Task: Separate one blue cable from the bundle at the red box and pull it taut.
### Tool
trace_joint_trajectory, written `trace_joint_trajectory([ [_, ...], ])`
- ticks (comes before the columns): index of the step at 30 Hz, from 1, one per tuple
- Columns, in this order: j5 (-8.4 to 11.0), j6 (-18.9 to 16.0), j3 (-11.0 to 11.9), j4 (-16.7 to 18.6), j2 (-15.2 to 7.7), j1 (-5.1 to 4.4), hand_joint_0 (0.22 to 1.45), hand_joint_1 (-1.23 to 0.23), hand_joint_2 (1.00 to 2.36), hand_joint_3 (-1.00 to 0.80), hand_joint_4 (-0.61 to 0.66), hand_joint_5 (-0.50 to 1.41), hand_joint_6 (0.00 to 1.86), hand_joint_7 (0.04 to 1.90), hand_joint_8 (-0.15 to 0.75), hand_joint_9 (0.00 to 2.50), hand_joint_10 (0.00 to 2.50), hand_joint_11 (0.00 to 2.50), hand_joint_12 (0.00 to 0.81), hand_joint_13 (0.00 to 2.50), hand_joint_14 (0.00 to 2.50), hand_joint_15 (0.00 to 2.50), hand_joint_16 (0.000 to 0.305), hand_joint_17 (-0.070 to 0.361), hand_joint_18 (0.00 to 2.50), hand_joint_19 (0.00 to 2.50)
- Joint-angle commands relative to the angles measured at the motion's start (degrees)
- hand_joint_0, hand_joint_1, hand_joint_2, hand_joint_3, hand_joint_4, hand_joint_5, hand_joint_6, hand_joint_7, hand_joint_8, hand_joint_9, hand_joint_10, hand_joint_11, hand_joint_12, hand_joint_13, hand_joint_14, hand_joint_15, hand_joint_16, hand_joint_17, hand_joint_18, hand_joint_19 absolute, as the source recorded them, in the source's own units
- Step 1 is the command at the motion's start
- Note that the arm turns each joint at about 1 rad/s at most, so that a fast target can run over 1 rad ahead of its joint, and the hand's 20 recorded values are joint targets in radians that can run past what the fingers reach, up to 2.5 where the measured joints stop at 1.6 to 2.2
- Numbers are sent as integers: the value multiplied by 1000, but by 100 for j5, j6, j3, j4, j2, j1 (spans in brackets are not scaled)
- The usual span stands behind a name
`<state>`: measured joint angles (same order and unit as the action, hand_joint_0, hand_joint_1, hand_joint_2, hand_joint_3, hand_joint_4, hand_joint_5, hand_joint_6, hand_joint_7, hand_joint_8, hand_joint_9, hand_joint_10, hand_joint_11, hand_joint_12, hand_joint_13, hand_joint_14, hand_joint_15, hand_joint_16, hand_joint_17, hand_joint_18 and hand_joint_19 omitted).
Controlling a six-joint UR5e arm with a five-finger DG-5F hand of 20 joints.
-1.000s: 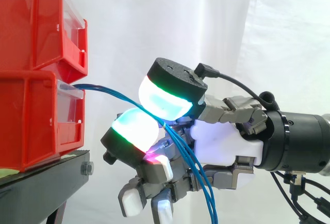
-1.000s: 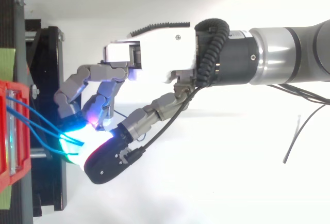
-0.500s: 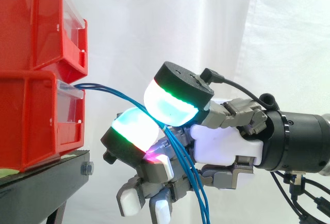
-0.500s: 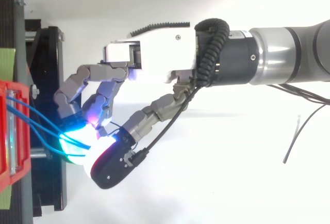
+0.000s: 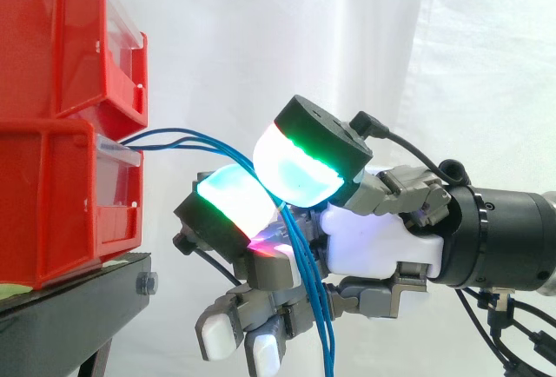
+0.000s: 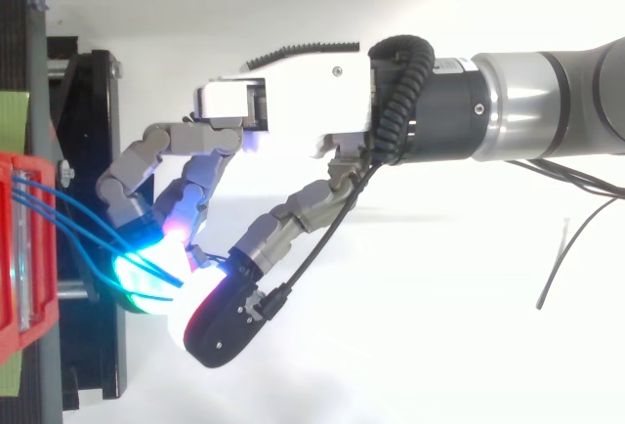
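Several thin blue cables [image 5: 187,142] leave the front of the lower red bin [image 5: 52,203] and run right to my hand [image 5: 382,247]. They pass between two green-glowing pads [image 5: 300,168] and hang down in front of the palm. From above, the cables [image 6: 68,224] fan out from the bin's edge [image 6: 15,248] to the curled fingers of the hand [image 6: 293,116]. The thumb and fingers are curled round the strands just right of the bin. The strands arch upward slightly and are spread apart near the bin.
A second red bin [image 5: 61,38] is stacked on the lower one. Both rest on a black stand [image 5: 78,307] at the left, before a white curtain [image 5: 347,29]. The arm reaches in from the right.
The thumb pad has risen and shifted to the right, away from the bin. The blue cables, bunched before, have spread into separate strands near the bin.
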<state>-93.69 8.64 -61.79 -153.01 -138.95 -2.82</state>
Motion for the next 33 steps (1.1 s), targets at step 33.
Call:
trace_joint_trajectory([
  [33, -35, -11, 0, 8, 0, 28, 664, -1088, 1000, -500, -193, -167, 921, 1168, 179, 890, 20, 1080, 350, 712, 21, 532, 46, 104, 780, 499],
])
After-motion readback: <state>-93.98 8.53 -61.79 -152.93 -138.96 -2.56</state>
